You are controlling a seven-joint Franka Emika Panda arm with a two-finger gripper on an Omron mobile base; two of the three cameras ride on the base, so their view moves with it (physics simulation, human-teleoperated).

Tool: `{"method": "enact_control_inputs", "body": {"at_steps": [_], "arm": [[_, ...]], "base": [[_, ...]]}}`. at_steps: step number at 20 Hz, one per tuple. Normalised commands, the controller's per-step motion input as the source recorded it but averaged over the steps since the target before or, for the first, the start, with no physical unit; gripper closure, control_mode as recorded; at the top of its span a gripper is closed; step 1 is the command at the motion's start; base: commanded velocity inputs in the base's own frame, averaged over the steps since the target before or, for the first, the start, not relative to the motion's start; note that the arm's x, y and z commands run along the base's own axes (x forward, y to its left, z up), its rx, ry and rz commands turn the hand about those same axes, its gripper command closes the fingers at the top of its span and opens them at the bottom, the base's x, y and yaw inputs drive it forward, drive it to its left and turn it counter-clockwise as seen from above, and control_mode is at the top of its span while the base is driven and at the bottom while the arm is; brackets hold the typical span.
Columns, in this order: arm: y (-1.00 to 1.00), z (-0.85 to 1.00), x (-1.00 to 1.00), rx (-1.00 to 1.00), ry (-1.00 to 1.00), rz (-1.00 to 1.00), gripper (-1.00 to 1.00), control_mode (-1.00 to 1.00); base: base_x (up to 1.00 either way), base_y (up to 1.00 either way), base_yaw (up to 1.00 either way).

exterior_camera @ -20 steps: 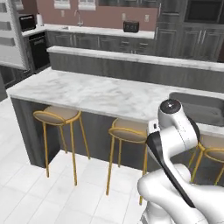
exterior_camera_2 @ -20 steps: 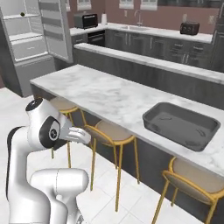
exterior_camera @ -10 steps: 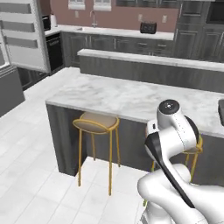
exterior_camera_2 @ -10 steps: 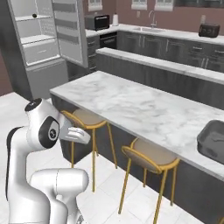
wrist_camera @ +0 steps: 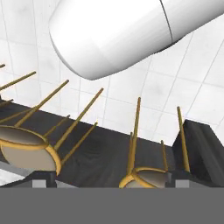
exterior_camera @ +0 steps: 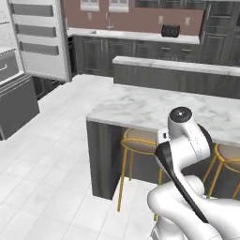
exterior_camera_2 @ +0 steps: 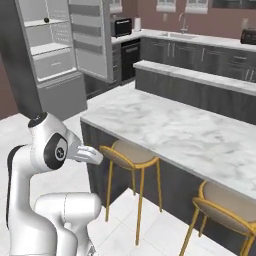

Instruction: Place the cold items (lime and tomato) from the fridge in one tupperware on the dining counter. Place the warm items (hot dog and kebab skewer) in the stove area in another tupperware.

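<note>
The fridge [exterior_camera_2: 50,55] stands open at the far left, its door [exterior_camera: 40,40] swung out towards the room. On its upper shelf sits a small dark round thing [exterior_camera_2: 46,20], too small to name. The marble dining counter [exterior_camera: 154,108] [exterior_camera_2: 175,130] runs across in front of me. My arm is folded close above the base. In the hand view my gripper [wrist_camera: 110,177] is open with nothing between its fingertips [wrist_camera: 43,178], and it looks down at stool legs and white floor tiles.
Gold-legged stools [exterior_camera: 140,140] [exterior_camera_2: 127,152] stand under the dining counter's near edge. A raised dark ledge [exterior_camera_2: 200,75] runs behind the counter. The back counter holds a toaster [exterior_camera: 170,30], a sink [exterior_camera_2: 177,35] and a microwave [exterior_camera_2: 122,26]. White tiled floor [exterior_camera: 51,154] lies open between me and the fridge.
The whole scene has slid right as the base moved left along the counter towards the fridge. The dark tub on the counter has left the views. The arm's pose is unchanged.
</note>
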Motion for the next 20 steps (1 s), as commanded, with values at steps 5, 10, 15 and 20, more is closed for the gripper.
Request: {"method": "enact_control_inputs", "body": {"at_steps": [5,10,15,20], "arm": [[0.0,0.0,0.0,0.0,0.0,0.0,-1.0,1.0],[0.0,0.0,0.0,0.0,0.0,0.0,-1.0,1.0],[0.0,0.0,0.0,0.0,0.0,0.0,-1.0,1.0],[0.0,0.0,0.0,0.0,0.0,0.0,-1.0,1.0]], "base": [[0.49,1.0,-0.1],[0.46,1.0,-0.11],[0.51,1.0,-0.11],[0.57,1.0,-0.06]]}}
